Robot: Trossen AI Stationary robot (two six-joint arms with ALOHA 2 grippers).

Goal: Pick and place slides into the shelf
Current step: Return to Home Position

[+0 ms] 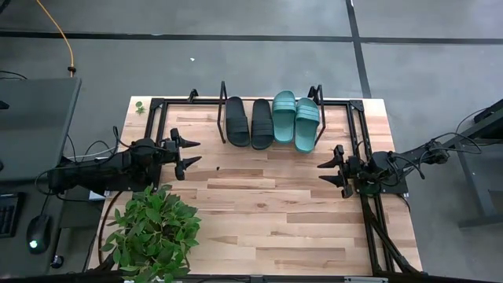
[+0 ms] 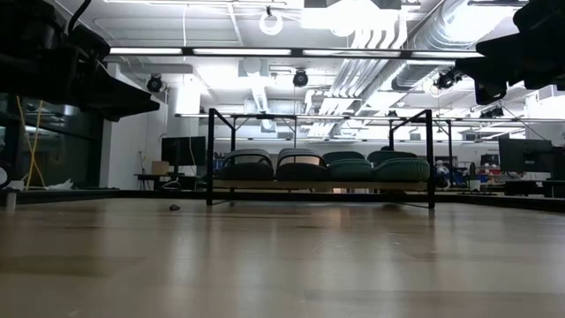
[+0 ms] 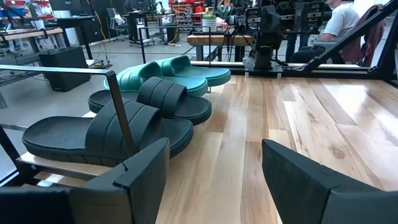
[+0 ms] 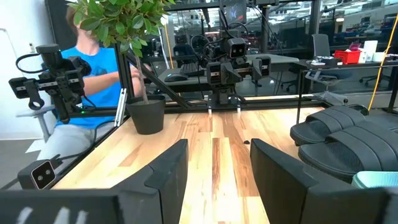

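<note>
Left end effector (image 1: 196, 152): I see it at the pale wooden bench's (image 1: 267, 212) left edge, spread wide, empty.
Low black-framed wooden shelf (image 1: 224, 110): holds two black rubber slides (image 1: 249, 122), then two teal rubber slides (image 1: 295, 120); seemingly full, so both arms stand clear.
Right end effector (image 1: 321, 172): right edge, partly open, empty.

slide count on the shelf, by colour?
Black slides: 2
Teal slides: 2
Total: 4, all side by side on the shelf
</note>
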